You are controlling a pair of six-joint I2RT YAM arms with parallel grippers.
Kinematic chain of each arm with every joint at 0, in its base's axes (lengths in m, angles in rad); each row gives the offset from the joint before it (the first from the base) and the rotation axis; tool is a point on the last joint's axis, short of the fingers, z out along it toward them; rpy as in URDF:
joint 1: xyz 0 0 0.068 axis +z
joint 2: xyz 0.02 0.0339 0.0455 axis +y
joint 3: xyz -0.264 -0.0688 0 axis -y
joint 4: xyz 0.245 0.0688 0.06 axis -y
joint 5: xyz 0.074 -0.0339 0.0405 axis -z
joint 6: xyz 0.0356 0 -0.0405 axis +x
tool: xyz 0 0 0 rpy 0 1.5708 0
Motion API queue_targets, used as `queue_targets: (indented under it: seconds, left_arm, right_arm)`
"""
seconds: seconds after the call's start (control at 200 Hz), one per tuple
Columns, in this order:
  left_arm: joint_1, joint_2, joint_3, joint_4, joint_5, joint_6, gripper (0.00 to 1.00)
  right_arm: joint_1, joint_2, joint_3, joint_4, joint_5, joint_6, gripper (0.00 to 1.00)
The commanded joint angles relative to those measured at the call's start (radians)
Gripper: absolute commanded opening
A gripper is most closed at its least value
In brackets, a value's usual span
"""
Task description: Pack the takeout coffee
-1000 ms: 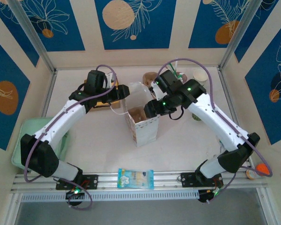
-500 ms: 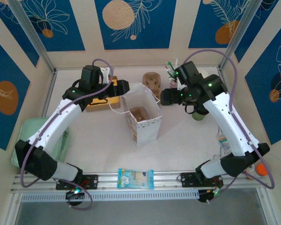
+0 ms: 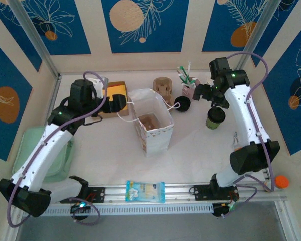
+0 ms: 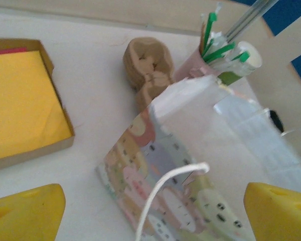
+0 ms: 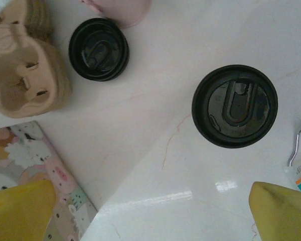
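- left fingers (image 4: 25,213) spread wide, gripping nothing, hovering by the paper bag (image 3: 151,125), with the yellow box (image 3: 112,93) just to their left
- bag stands open mid-counter (image 3: 105,145); something brown inside, can't tell what
- cup carrier (image 3: 163,86) and pink cup of utensils (image 3: 187,83) stand behind the bag; loose black lid (image 5: 99,48) lies just beside the pink cup
- takeout coffee (image 4: 247,57) is upright at the back of the counter, to the right of the pink cup, outside the bag
- right fingers (image 5: 20,213) wide apart, empty, above the counter between the loose lid and a lidded green cup (image 3: 215,118)
- progress, my read: the coffee is not grasped and not packed; reaching, gripping, carrying and lowering it into the bag are all left
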Motion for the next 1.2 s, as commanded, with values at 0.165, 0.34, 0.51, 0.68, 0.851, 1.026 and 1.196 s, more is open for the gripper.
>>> queue_targets:
  seconds: [0.165,0.34,0.51,0.68,0.851,1.026,1.196]
  left_arm:
    - [0.017,-0.051,-0.094,-0.016,-0.034,0.031,0.93]
    - [0.02,-0.045,-0.127,0.003,-0.028,0.02,0.93]
    - [0.02,-0.049,-0.158,0.018,-0.025,0.007,0.93]
    - [0.02,-0.061,-0.185,0.018,-0.03,0.0,0.93]
    - [0.02,-0.076,-0.213,0.019,-0.036,-0.01,0.93]
    - [0.021,-0.096,-0.244,0.019,-0.04,-0.016,0.93]
    - [0.021,-0.108,-0.257,0.005,-0.048,-0.013,0.94]
  right_arm:
    - [-0.092,0.044,-0.064,0.049,-0.023,0.022,0.99]
    - [-0.135,0.06,-0.114,0.093,-0.034,0.029,0.99]
    - [-0.151,0.08,-0.136,0.116,-0.005,0.044,0.99]
    - [-0.157,0.106,-0.142,0.125,0.004,0.048,0.99]
    - [-0.16,0.12,-0.149,0.129,0.006,0.049,0.99]
    - [-0.162,0.131,-0.149,0.128,0.012,0.048,0.99]
    - [-0.162,0.144,-0.148,0.122,0.014,0.045,0.99]
